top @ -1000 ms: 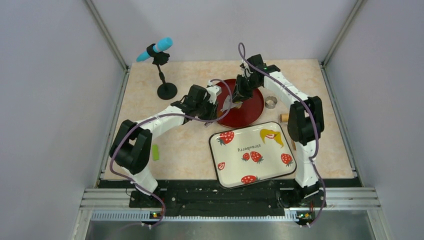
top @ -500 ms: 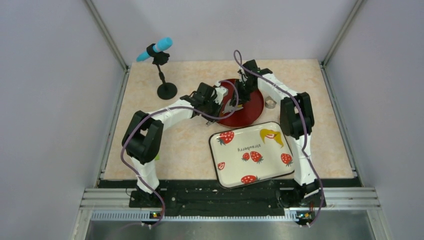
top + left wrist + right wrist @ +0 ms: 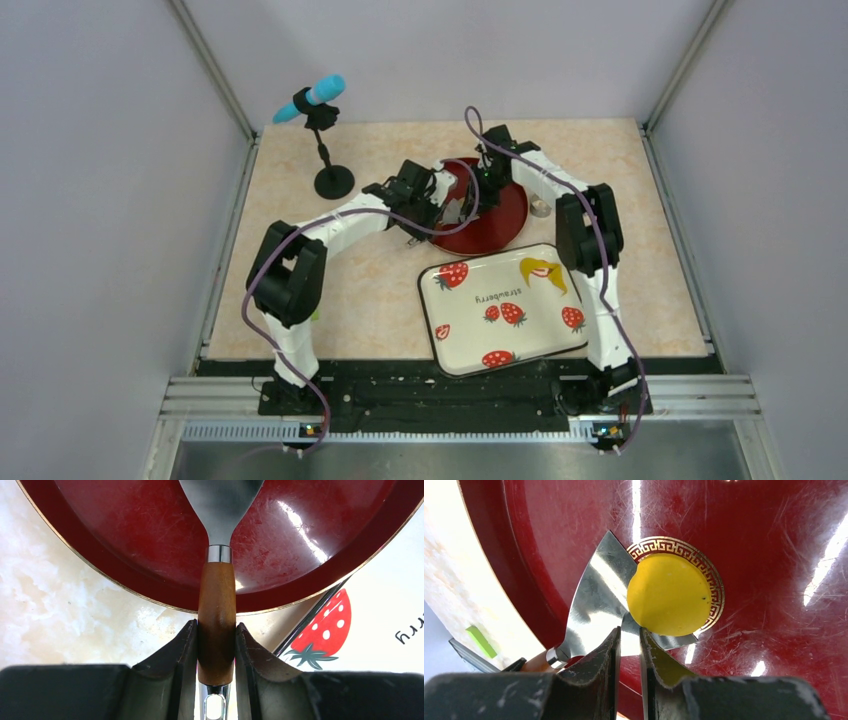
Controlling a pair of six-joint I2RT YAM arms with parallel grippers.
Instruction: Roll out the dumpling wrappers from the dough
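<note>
One dumpling wrapper (image 3: 669, 595) sits centre on one red plate (image 3: 774, 555), its edge over the blade of one spatula (image 3: 596, 597), and no dough lies on the strawberry tray (image 3: 455, 345). Since a second ago both arms have closed in over the plate, the right arm now half hiding the metal ring (image 3: 541, 208). The left gripper (image 3: 216, 628) has its jaws clamped on the spatula's wooden handle; the right gripper (image 3: 629, 632) shows jaws a slit apart at the wrapper's edge, pinching or not I cannot tell.

The left arm (image 3: 340, 222) and right arm (image 3: 606, 322) are white links with bulky black joints. A purplish cable (image 3: 467, 120) trails along each. The right claw (image 3: 629, 632) has scuffed black fingers (image 3: 599, 660).
</note>
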